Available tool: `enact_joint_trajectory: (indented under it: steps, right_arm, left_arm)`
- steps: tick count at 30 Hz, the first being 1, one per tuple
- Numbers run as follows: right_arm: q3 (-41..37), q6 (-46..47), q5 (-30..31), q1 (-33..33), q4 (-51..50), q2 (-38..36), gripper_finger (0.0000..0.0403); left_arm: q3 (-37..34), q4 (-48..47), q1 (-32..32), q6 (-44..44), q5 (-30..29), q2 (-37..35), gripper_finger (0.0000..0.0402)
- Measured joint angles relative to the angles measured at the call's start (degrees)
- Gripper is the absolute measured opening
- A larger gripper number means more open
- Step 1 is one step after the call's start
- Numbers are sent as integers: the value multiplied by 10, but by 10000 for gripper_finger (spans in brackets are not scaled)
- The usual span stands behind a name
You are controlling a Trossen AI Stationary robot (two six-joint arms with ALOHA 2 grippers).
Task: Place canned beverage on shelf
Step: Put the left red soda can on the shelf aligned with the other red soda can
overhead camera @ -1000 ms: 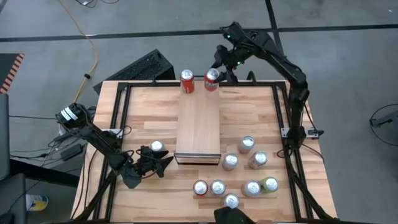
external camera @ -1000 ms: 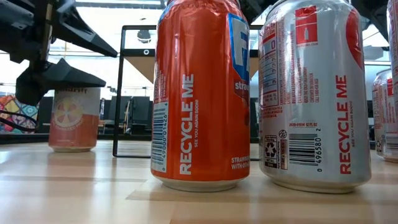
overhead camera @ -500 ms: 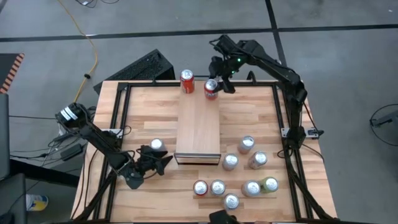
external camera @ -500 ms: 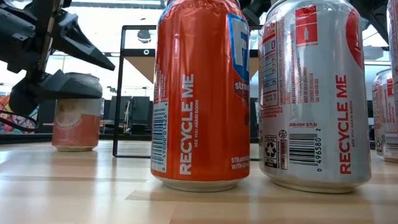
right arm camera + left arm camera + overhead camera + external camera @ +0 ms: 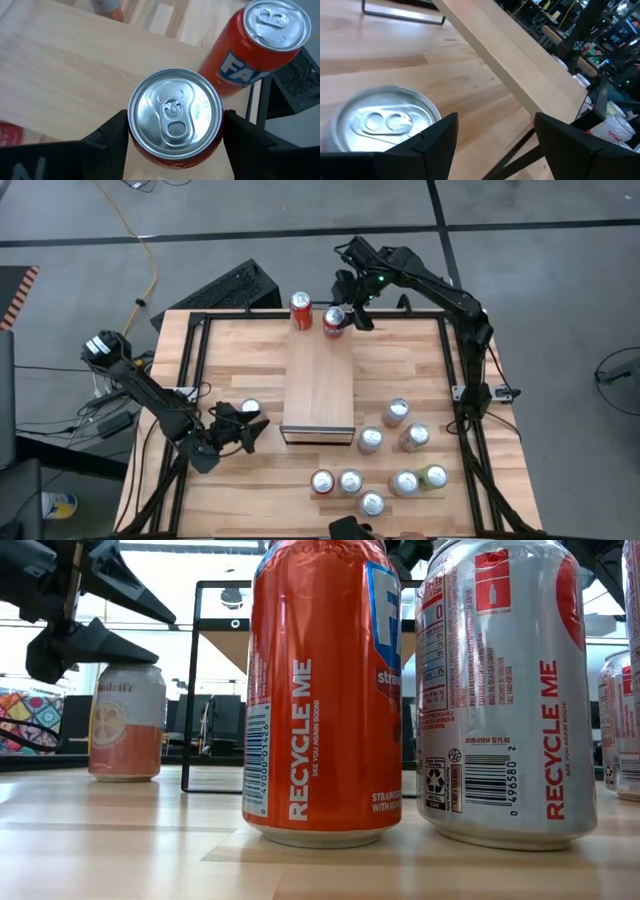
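Observation:
The shelf (image 5: 318, 385) is a long light-wood platform in the middle of the table. An orange can (image 5: 301, 310) stands at its far end. Right beside it, my right gripper (image 5: 338, 315) is shut on a red can (image 5: 175, 117) over the shelf's far end. Just left of the shelf's near end, a pale pink can (image 5: 125, 722) stands upright on its base on the tabletop. My left gripper (image 5: 492, 130) is open just above and beside that can's silver top (image 5: 380, 125), with nothing between its fingers. My right gripper pinches the red can's wall just under the rim (image 5: 131, 131) between its two fingers, one on each side. The fingers slant down from the far right. The can is upright. Whether its base rests on the shelf does not show.
Several more cans stand on the near right of the table (image 5: 400, 450); two of them, an orange can (image 5: 320, 690) and a silver-and-red can (image 5: 500, 690), fill the low view. A black frame (image 5: 200, 360) runs round the tabletop. A black wedge-shaped box lies beyond the far left corner.
My right gripper has carried the red can down and toward the table's left, in over the shelf's far end, closer to the orange can. My left gripper has risen from beside the pale pink can to above its top, still open.

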Motion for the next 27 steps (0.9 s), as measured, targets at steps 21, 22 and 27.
enact_joint_trajectory:
  steps: [21, 22, 27]
  right_arm:
    - [0, 24, 33, 4, 20, 9, 255]
    - [0, 25, 33, 4, 20, 9, 255]
    - [0, 25, 34, 4, 21, 9, 265]
  left_arm:
    - [0, -11, 0, 10, 0, -9, 251]
    - [0, -11, 0, 10, 0, -9, 251]
    - [0, -11, 0, 10, 0, -9, 251]
